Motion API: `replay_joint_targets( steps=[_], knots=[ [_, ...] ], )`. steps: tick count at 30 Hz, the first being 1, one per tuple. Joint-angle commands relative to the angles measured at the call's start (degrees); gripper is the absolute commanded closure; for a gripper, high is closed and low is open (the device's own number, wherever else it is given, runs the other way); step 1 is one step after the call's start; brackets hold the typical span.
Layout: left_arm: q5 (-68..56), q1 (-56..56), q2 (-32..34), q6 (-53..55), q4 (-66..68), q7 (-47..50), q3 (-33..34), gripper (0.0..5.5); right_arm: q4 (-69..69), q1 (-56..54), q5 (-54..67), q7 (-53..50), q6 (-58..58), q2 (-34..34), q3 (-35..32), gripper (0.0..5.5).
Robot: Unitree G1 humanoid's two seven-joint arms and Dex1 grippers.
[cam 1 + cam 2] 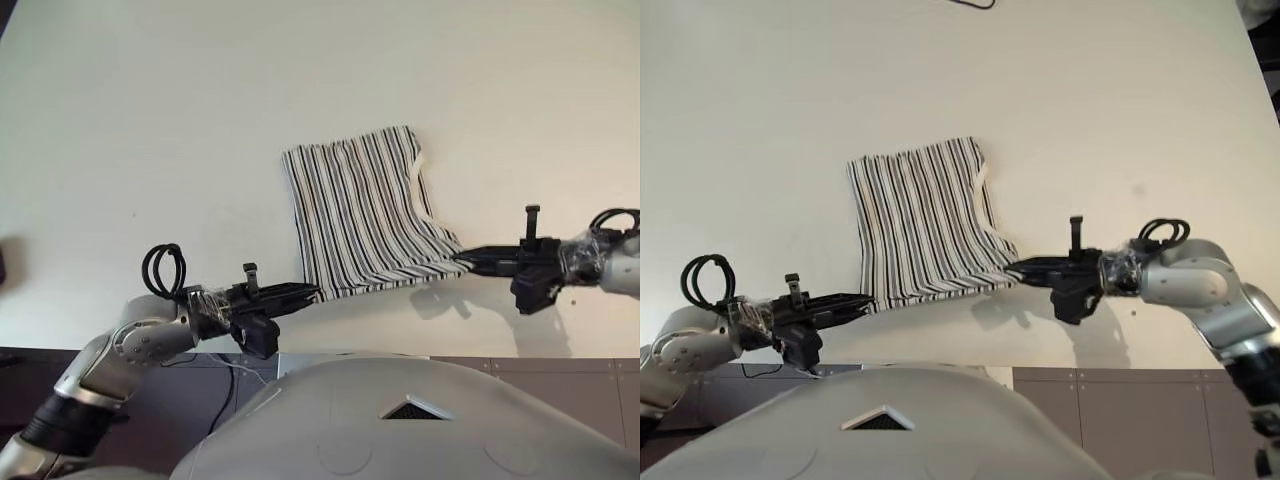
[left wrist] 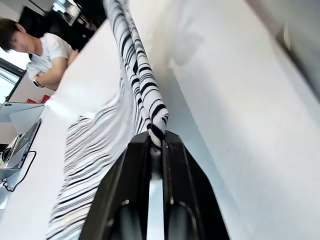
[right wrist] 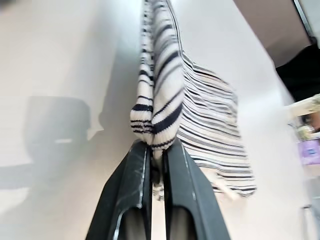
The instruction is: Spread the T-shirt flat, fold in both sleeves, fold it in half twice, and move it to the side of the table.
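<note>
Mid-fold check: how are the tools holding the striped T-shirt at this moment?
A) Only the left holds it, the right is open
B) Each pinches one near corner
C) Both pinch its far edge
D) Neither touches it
B: the left tool is shut on the near left corner of the striped T-shirt, and the right tool is shut on its near right corner.

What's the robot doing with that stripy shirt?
It's folding it. The striped T-shirt lies on the white table, already folded into a smaller shape. The robot's left hand pinches the shirt's near left corner, and its right hand pinches the near right corner. Both hands are shut on the cloth.
</note>
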Motion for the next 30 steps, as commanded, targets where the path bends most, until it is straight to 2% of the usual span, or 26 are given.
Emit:
replay_joint_targets(
  steps=[1, 3, 5, 7, 11, 16, 19, 24, 28, 30],
  knots=[
    [-6.4, 5.3, 0.7, 5.6, -9.4, 0.5, 4.9, 5.36, -10.1, 8.1, 14.6, 3.9, 8.8, -9.7, -9.7, 5.40],
    [-10.2, 7.7, 0.4, 9.1, -13.8, 0.7, 7.4, 5.36, -13.9, 8.5, 23.0, 5.4, 16.0, -12.0, -15.3, 5.40],
    [-12.3, 7.4, 0.3, 11.2, -15.3, -0.2, 8.7, 5.36, -14.5, 0.6, 28.6, 4.0, 24.0, -9.8, -16.7, 5.40],
    [-14.2, 4.7, 0.2, 13.4, -14.4, -1.5, 9.3, 5.36, -12.1, -10.8, 29.9, 3.6, 32.5, -4.6, -13.7, 5.40],
    [-16.9, -6.2, -0.9, 18.6, -7.3, -5.9, 6.5, 5.36, 2.0, -28.5, 20.0, 5.0, 42.1, 13.1, -2.2, 5.40],
    [-19.5, -15.0, -3.5, 24.1, 1.1, -10.1, 4.3, 5.36, 18.6, -38.7, 11.9, 10.3, 45.2, 25.8, 3.0, 5.40],
    [-18.2, -20.8, -6.0, 27.8, 5.6, -11.9, 1.4, 5.36, 28.7, -42.3, 7.2, 12.3, 43.5, 31.0, 4.2, 5.40],
    [-15.8, -27.2, -9.2, 39.2, 8.9, -12.8, -2.9, 5.36, 38.6, -42.3, -1.0, 17.0, 38.9, 33.1, 6.4, 5.40],
    [-18.5, -30.5, -12.5, 47.7, 12.3, -12.8, -2.6, 5.36, 42.9, -42.9, -3.0, 17.1, 38.1, 36.0, 4.6, 5.40],
    [-18.2, -31.4, -13.5, 48.7, 14.2, -12.5, -2.0, 5.37, 42.8, -43.4, -2.5, 16.0, 39.5, 38.4, 3.1, 5.40]
  ],
)
